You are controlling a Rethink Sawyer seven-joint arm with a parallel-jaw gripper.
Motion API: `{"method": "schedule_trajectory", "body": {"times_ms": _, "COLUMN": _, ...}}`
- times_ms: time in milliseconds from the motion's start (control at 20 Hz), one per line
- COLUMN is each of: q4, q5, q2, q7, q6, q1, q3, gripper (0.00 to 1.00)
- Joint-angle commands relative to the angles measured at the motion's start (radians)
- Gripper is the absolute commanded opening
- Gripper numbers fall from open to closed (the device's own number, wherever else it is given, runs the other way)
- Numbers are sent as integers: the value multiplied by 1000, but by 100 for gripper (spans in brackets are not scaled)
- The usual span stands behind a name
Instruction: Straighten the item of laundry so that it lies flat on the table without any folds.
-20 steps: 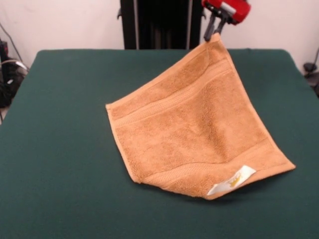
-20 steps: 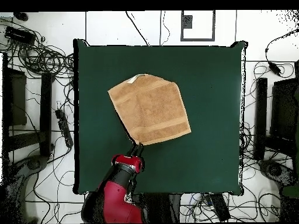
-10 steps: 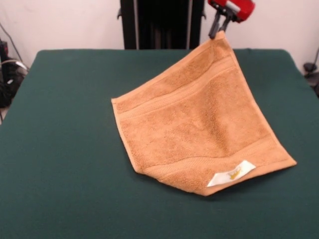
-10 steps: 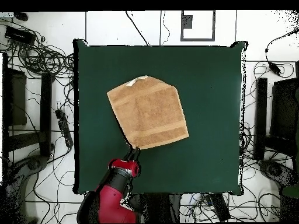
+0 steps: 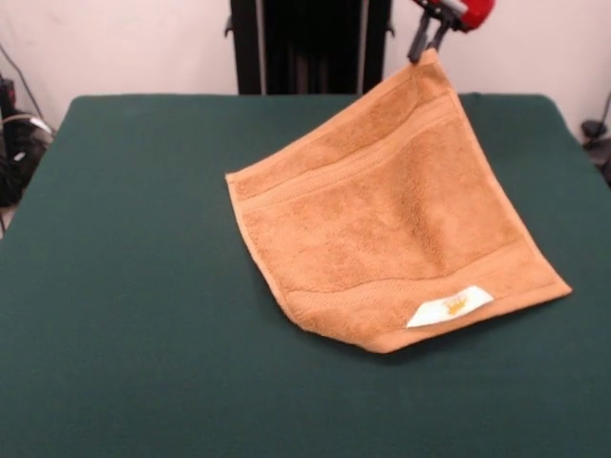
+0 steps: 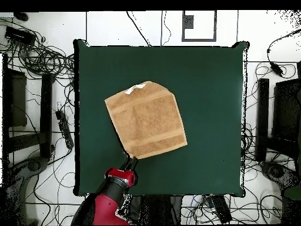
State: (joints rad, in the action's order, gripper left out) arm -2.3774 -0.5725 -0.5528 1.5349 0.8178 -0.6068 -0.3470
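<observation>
**Corner of the towel held up off the tabletop**

Clearly, the gripper (image 5: 427,50) is pinching one corner of the orange-tan terry towel (image 5: 387,224) and holding that corner raised above the dark green tabletop (image 5: 124,286). In the front view the towel is sloping down from the lifted corner, and its lower part is resting on the tabletop. A small white label (image 5: 450,306) is showing on the low edge of the towel, farthest from the held corner, and woven border bands are running across the cloth near both the raised end and the resting end.

From overhead, the towel (image 6: 146,120) is lying a little off the middle of the tabletop (image 6: 211,88), toward the side where the red arm is reaching in. The gripper (image 6: 131,160) is sitting at the towel's corner nearest the arm, and the label (image 6: 136,88) is lying at the opposite edge. The cloth is looking spread out, roughly a diamond, with no large fold showing across its face.
</observation>
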Motion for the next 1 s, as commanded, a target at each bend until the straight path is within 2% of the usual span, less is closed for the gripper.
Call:
{"method": "schedule_trajectory", "body": {"times_ms": 50, "q4": -71, "q5": -138, "q2": 12, "q7": 324, "q6": -116, "q1": -109, "q3": 137, "gripper": 0}}
{"method": "schedule_trajectory", "body": {"times_ms": 450, "q4": -79, "q5": -111, "q2": 47, "q7": 379, "q6": -78, "q1": -157, "q3": 150, "gripper": 0}}
{"method": "schedule_trajectory", "body": {"times_ms": 550, "q4": -77, "q5": -141, "q2": 31, "q7": 354, "q6": -108, "q1": -181, "q3": 145, "gripper": 0}}
{"method": "schedule_trajectory", "body": {"times_ms": 700, "q4": -85, "q5": -130, "q2": -47, "q7": 341, "q6": -150, "q1": -192, "q3": 137, "gripper": 0}}
{"method": "schedule_trajectory", "body": {"times_ms": 1000, "q4": -82, "q5": -103, "q2": -30, "q7": 310, "q6": -172, "q1": -209, "q3": 135, "gripper": 0}}
